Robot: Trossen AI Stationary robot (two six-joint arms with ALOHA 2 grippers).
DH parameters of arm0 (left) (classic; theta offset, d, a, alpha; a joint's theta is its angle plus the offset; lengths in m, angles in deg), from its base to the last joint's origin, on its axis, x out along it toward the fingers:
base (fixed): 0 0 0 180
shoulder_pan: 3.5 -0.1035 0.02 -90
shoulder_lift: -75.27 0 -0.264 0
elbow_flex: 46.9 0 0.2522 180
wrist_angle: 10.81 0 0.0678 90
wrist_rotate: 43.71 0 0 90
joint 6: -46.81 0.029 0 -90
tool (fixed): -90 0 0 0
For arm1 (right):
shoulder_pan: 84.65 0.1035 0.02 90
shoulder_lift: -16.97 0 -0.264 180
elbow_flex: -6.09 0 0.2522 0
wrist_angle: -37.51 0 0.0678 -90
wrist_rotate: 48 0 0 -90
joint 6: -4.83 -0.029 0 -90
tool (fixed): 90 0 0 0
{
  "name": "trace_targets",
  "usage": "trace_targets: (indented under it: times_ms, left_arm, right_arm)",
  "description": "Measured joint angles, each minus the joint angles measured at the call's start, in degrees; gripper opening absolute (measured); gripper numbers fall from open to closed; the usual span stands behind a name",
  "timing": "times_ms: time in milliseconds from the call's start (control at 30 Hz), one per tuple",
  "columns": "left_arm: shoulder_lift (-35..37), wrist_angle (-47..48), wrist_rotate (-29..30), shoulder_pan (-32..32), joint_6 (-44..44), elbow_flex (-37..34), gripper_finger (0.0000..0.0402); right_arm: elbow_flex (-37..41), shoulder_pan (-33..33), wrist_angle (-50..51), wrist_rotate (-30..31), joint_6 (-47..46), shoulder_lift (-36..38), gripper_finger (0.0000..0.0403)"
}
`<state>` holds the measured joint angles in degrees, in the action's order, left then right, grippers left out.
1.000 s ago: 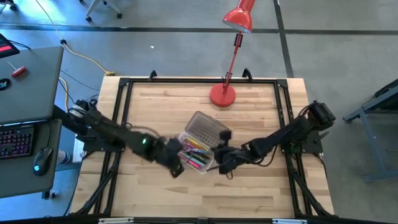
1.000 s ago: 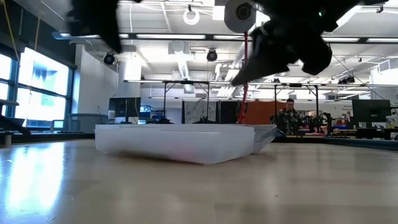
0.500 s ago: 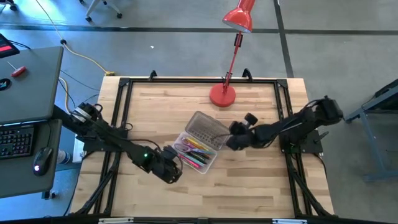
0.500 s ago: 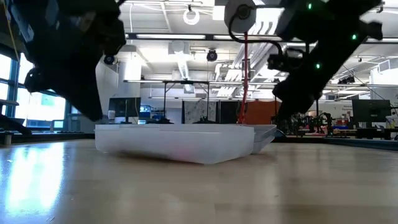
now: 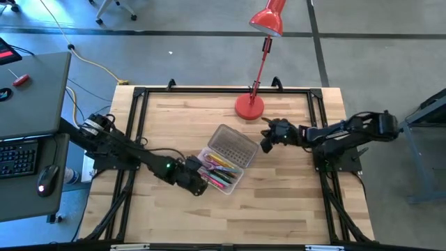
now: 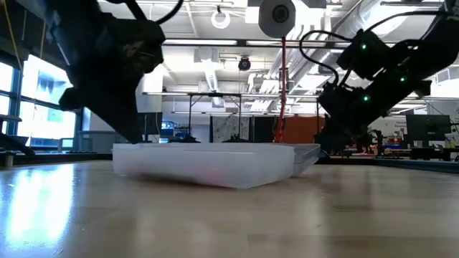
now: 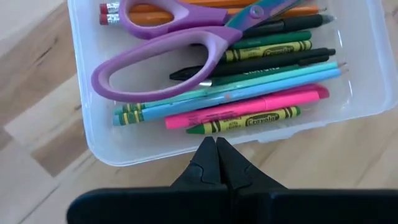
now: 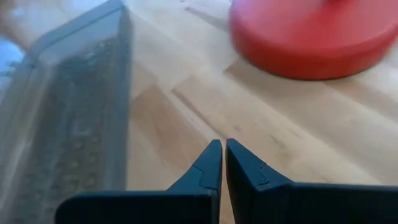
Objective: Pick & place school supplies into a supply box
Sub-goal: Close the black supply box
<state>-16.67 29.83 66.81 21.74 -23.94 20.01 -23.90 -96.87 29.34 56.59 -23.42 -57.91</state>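
Left wrist view: supply box (image 7: 367, 81) edge-cropped, scissors (image 7: 186, 43) partly cut off, both end effectors pressed together.

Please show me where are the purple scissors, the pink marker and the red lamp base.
purple scissors (image 7: 163, 55): left wrist view, on handle loop.
pink marker (image 7: 249, 107): left wrist view, mid-barrel.
red lamp base (image 8: 311, 34): right wrist view, top surface.

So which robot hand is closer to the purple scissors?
Left. The left gripper is shut right at the supply box holding the scissors; the right gripper is past the open lid.
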Motion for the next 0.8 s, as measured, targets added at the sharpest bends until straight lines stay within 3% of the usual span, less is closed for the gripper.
trace_targets:
  times_ms: [100,400,800]
  left_arm:
    - [0.0,-0.4,-2.0,-2.2,1.3,0.0,0.001]
    - [0.0,-0.9,-4.0,-5.5,3.3,0.1,0.001]
    - [0.2,-1.0,-6.6,-5.3,3.3,0.1,0.001]
  right_arm:
    - [-0.2,-0.9,-1.6,-3.8,0.0,-3.2,0.0]
    - [-7.0,0.7,-3.1,-6.0,3.3,-15.5,0.0]
    - [-12.6,1.1,-2.7,-14.1,9.1,-12.0,0.0]
